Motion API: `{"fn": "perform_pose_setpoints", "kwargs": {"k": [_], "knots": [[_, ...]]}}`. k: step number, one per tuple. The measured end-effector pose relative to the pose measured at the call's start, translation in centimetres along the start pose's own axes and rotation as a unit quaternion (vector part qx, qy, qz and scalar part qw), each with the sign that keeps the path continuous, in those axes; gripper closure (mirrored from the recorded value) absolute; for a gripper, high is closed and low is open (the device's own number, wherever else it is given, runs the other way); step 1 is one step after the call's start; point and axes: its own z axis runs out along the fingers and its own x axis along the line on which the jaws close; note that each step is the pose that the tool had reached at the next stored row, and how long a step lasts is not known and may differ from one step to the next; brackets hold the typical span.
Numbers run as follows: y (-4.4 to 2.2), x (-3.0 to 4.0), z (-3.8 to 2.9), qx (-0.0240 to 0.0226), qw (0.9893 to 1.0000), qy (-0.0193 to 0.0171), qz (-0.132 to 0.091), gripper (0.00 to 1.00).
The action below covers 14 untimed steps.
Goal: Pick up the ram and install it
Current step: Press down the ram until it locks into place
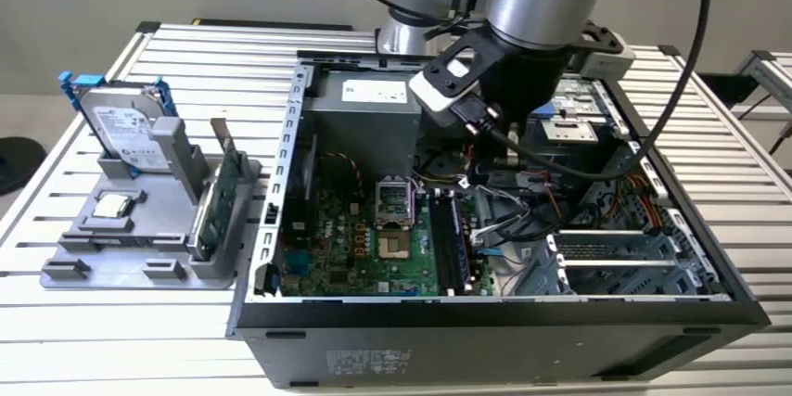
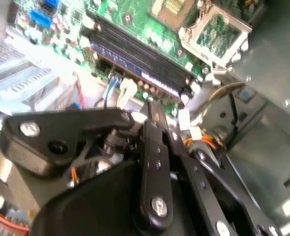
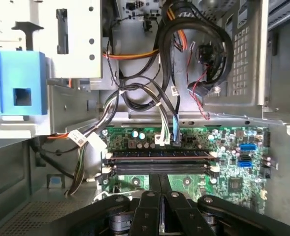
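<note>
Hovering over motherboard (image 1: pixel 371 248) | jaws clenched, nothing between | ram (image 3: pixel 159 158) seated in slot

Exterior view looks down from high; both wrist views face the motherboard (image 3: pixel 184 172) closely.

Open computer case (image 1: pixel 520 308) on slatted table (image 1: pixel 74 312). Motherboard (image 1: pixel 359 248) flat in case floor, toward the exterior view's left; memory slots (image 1: pixel 448 243) along its right edge. Cable bundle (image 1: pixel 526 220) and drive cage (image 1: pixel 625 257) right of slots. Holder tray (image 1: pixel 118 238) outside case, left, carrying upright hard drive (image 1: pixel 124 127) and expansion card (image 1: pixel 221 201).
</note>
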Motion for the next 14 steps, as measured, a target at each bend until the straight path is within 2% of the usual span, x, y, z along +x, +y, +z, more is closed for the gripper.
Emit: {"fn": "perform_pose_setpoints", "kwargs": {"k": [14], "knots": [[0.06,0.00,-0.02,0.0002,1.0000,-0.0003,0.000,1.00]]}}
